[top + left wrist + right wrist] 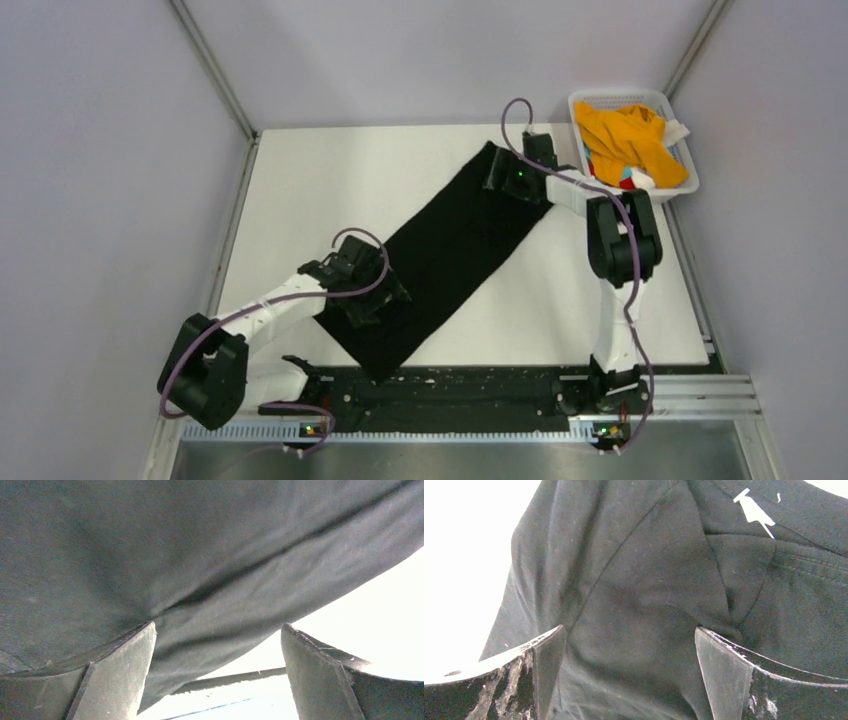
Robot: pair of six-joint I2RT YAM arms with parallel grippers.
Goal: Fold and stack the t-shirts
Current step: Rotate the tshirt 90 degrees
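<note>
- The black shirt (452, 250) is lying as a long folded strip, slanting across the desk (300, 190).
- The left tool (372, 300) is standing over its near end and the right tool (512, 178) over the collar end. Both are spread and pinching nothing.
- The orange shirt (622, 138) is waiting in the basket (688, 182).
- The next move, I think, is calling for pinching both ends and turning the strip straight.

Pale grey walls (100, 150), white tabletop (300, 200), metal rail (705, 395) along near edge, even light

The black t-shirt (450, 250) is matt cloth, the basket (615, 96) white plastic mesh
</note>
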